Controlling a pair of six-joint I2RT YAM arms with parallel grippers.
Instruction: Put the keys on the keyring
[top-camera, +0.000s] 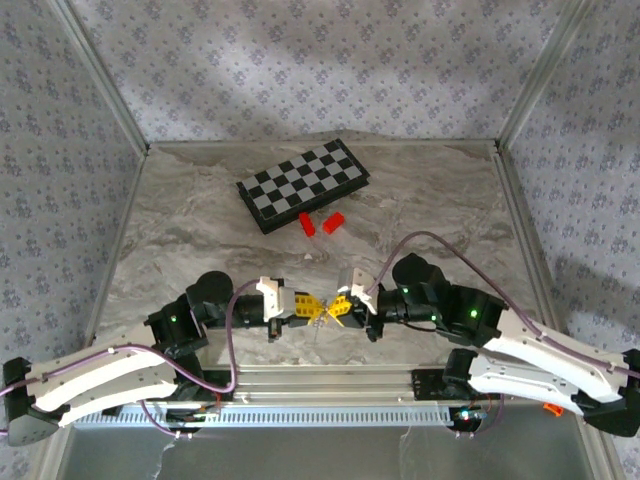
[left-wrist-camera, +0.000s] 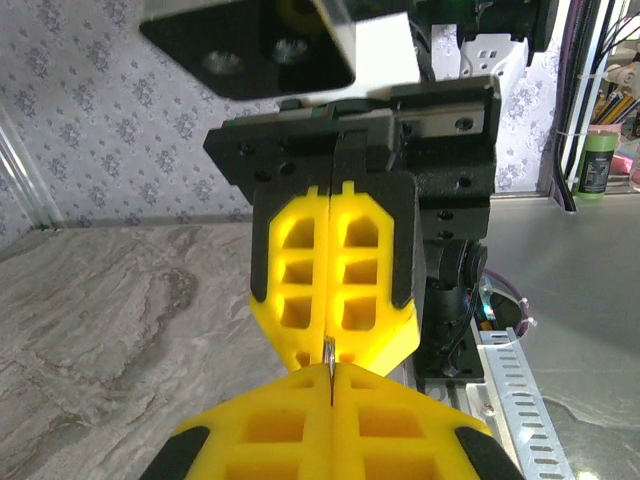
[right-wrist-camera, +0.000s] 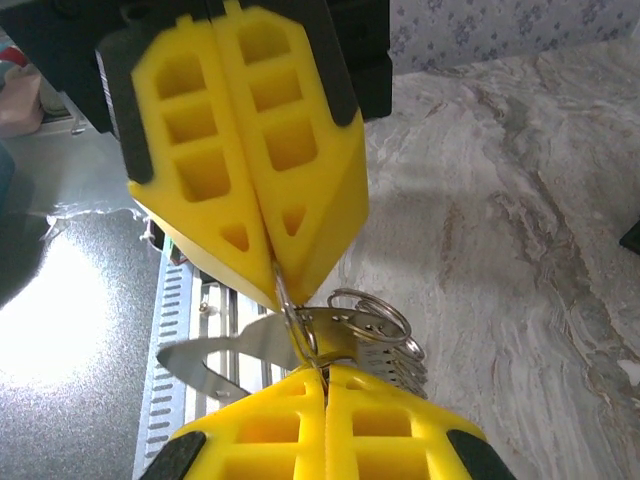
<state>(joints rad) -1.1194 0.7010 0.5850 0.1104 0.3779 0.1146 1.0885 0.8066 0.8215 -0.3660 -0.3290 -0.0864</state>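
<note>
Above the table's near edge my two grippers meet tip to tip. My left gripper (top-camera: 312, 308) (left-wrist-camera: 331, 372) is shut on a thin silver wire loop, the keyring (right-wrist-camera: 290, 310). The loop runs from its yellow fingertips down to my right gripper (top-camera: 345, 305) (right-wrist-camera: 322, 376). That gripper is shut on the head of the keys (right-wrist-camera: 392, 362), a bunch of serrated silver blades hanging just behind its tips. A smaller ring (right-wrist-camera: 372, 303) lies over the bunch. A flat silver tab (right-wrist-camera: 215, 352) sticks out to the left. The left wrist view has a thin metal edge (left-wrist-camera: 328, 350) between the two pairs of fingers.
A folded chessboard (top-camera: 303, 184) lies at the back of the marble table (top-camera: 450, 200), with two red blocks (top-camera: 308, 224) (top-camera: 333, 222) in front of it. A slotted metal rail (top-camera: 300, 410) runs along the near edge. Patterned walls close off the back and sides.
</note>
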